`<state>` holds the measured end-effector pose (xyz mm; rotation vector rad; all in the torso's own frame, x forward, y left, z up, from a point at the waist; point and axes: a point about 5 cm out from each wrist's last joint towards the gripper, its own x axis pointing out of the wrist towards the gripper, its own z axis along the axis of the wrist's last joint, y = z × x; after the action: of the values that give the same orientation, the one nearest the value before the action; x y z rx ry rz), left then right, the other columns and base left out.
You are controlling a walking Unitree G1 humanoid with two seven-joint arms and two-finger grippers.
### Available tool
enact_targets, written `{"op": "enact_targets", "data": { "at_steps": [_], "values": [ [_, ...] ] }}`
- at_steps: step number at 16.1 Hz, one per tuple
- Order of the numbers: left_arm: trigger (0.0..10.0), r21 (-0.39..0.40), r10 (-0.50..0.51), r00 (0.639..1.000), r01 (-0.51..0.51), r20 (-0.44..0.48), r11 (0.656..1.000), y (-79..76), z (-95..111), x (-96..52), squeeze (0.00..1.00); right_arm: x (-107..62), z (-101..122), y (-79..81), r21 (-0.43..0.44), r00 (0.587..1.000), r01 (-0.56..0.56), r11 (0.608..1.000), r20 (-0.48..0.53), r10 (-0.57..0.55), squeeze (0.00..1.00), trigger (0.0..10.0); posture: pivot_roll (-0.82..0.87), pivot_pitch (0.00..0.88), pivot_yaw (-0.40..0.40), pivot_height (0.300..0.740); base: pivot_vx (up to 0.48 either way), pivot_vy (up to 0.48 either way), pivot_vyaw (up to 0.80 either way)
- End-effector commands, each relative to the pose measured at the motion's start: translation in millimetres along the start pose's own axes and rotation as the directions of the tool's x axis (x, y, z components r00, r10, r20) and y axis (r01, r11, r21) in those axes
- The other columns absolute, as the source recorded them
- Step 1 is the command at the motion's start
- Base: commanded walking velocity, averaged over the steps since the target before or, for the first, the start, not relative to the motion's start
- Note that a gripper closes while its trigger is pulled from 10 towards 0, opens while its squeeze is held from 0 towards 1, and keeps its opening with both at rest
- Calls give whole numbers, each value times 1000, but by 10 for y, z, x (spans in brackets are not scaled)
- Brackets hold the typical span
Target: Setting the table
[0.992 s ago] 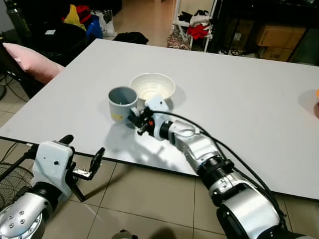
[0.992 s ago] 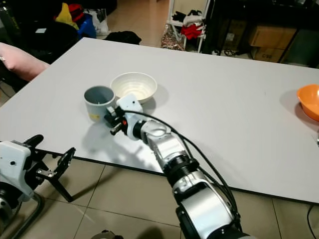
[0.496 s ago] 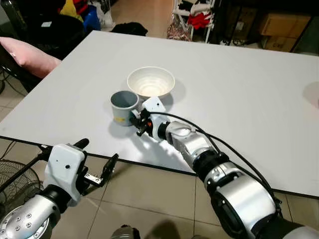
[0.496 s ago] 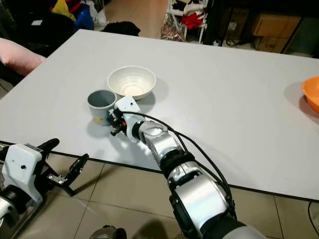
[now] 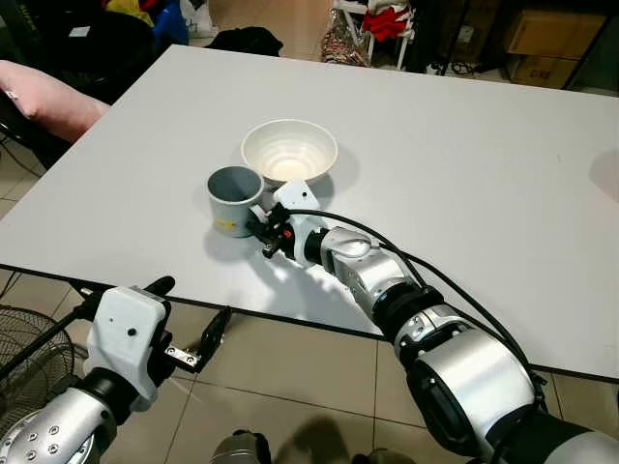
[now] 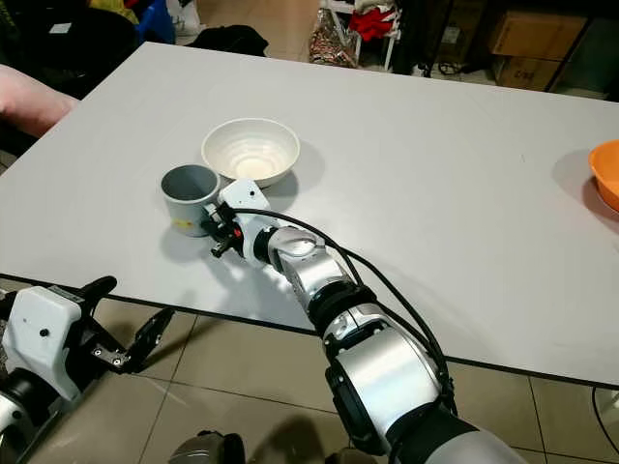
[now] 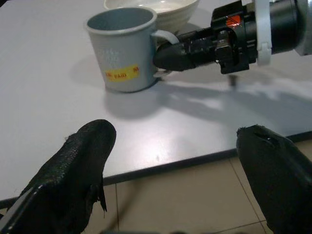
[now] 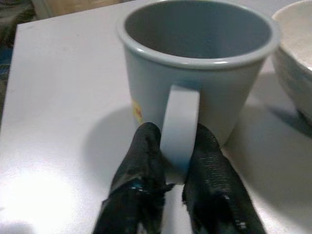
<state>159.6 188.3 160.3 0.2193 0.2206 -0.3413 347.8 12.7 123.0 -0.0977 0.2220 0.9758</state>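
Left gripper (image 5: 189,338) is held just past the near edge of the white rectangular bench (image 5: 464,174), over the tiled floor (image 5: 290,377), jaws apart, idle. Right gripper (image 8: 176,161) reaches across the bench, jaws clamped on the loop handle of the grey-blue enamel-look mug with a yellow sticker (image 5: 234,199). Mug stands upright near the bench's front-left part, just beside the cream ribbed ceramic bowl (image 5: 289,153) behind it. Mug looks empty, rigid, light, glossy so likely slippery; the handle is the right hold, though it may swing. Bowl probably heavier, breakable; take by rim.
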Motion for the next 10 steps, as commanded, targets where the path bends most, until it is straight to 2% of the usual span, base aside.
{"op": "enact_targets", "data": {
  "at_steps": [1,3,7,9,10],
  "values": [
    [10000,3,-1,1000,1,0,1000,-3,16,-5,0,188,151,297,4,994,-101,995,45,101,765,10000,81,124,3,740,0,0,0],
    [10000,3,-2,1000,2,3,1000,2,21,14,0,178,155,288,-4,992,-116,993,49,116,1000,10000,75,116,7,740,0,0,0],
    [10000,7,-7,1000,7,18,1000,13,36,77,0,120,160,191,-8,992,-109,994,62,109,1000,10000,65,89,10,740,0,0,0],
    [10000,9,-4,1000,4,27,1000,24,46,101,0,56,159,105,1,990,-110,994,85,109,1000,10000,62,70,10,740,0,0,0],
    [10000,10,-1,999,1,36,1000,37,53,125,0,-38,148,-7,9,988,-112,994,109,110,1000,10000,57,57,10,740,0,0,0]
  ]
}}
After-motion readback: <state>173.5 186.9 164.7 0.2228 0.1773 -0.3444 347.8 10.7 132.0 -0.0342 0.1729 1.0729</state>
